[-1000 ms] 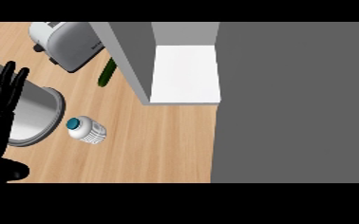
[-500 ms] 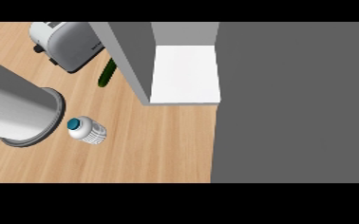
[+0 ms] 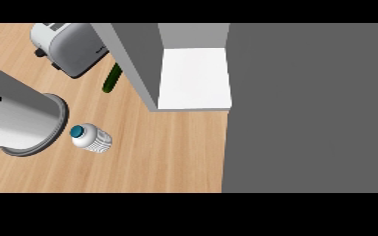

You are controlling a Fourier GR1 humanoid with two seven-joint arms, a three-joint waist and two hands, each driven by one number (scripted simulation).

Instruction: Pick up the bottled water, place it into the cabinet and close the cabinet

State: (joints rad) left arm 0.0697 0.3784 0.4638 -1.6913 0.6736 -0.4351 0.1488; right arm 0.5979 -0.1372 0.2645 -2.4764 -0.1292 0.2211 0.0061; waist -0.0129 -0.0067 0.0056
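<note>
The bottled water [image 3: 91, 138] is a small clear ribbed bottle with a teal cap, on the wooden counter [image 3: 170, 155] at lower left. Just to its left, a grey metal cylinder stands at the left edge, its round end close beside the bottle; I cannot tell whether they touch. No black hand shows anywhere. The cabinet [image 3: 140, 55] stands open behind and to the right of the bottle, with its white shelf [image 3: 196, 77] bare.
A silver toaster [image 3: 68, 47] stands at the back left. A green cucumber [image 3: 113, 78] lies between it and the cabinet's grey side wall. A dark grey surface [image 3: 299, 110] fills the right side past the counter's edge.
The black hand seen at the left edge a second ago has left the view. The grey cylinder still stands beside the bottle. The bottle has not moved.
</note>
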